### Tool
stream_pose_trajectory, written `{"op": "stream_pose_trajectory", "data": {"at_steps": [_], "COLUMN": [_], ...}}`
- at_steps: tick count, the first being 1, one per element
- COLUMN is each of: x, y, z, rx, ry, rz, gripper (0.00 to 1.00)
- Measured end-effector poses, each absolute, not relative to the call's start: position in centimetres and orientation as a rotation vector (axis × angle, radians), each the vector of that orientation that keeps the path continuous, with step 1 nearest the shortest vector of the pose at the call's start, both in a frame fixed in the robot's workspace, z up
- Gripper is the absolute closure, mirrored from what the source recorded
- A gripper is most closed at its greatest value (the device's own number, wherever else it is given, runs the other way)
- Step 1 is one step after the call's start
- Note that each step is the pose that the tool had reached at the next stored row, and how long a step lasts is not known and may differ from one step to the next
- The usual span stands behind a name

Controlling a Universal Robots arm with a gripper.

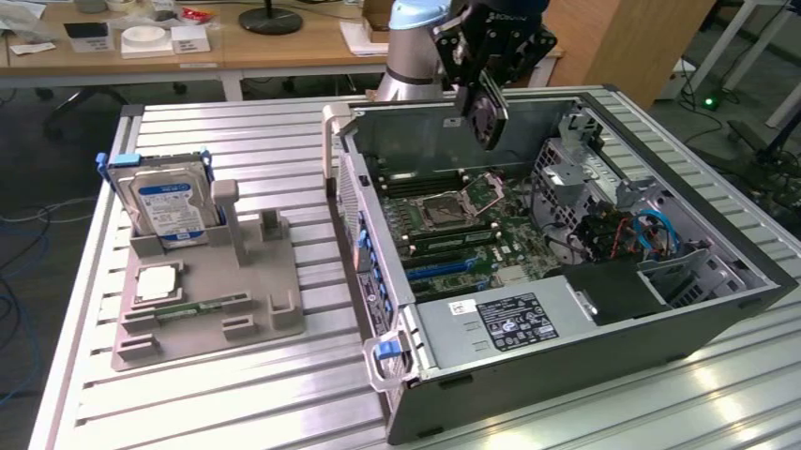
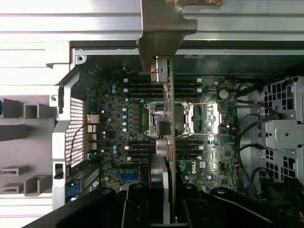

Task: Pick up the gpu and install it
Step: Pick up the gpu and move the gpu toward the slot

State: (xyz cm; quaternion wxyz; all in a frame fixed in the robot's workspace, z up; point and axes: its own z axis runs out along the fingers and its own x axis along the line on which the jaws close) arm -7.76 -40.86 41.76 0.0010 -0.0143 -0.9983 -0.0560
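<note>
The gpu [image 1: 491, 120] hangs on edge above the open computer case [image 1: 375, 281], over the back part of the motherboard [image 1: 482, 234], and touches nothing below it. My gripper [image 1: 483, 92] is shut on the card's upper edge. In the wrist view the gpu [image 2: 171, 118] appears edge-on as a thin vertical strip, with its metal bracket [image 2: 164, 28] at the far end. There the black fingers [image 2: 137, 204] of my gripper [image 2: 166, 194] clamp it from both sides. Below the card lie the processor socket [image 2: 168, 118] and the memory slots [image 2: 142, 88].
A grey fixture [image 1: 250, 319] on the slatted table holds a silver hard drive [image 1: 169, 202], a processor chip [image 1: 157, 281] and a green memory stick [image 1: 201, 307]. Inside the case are the power supply [image 1: 501, 323] and a drive cage with cables [image 1: 626, 234].
</note>
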Motion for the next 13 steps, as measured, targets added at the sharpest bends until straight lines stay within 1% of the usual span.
{"op": "stream_pose_trajectory", "data": {"at_steps": [13], "x": [-5.6], "y": [-40.9], "z": [41.8], "rx": [-0.046], "ry": [-3.134], "rz": [-0.176], "gripper": [0.72]}}
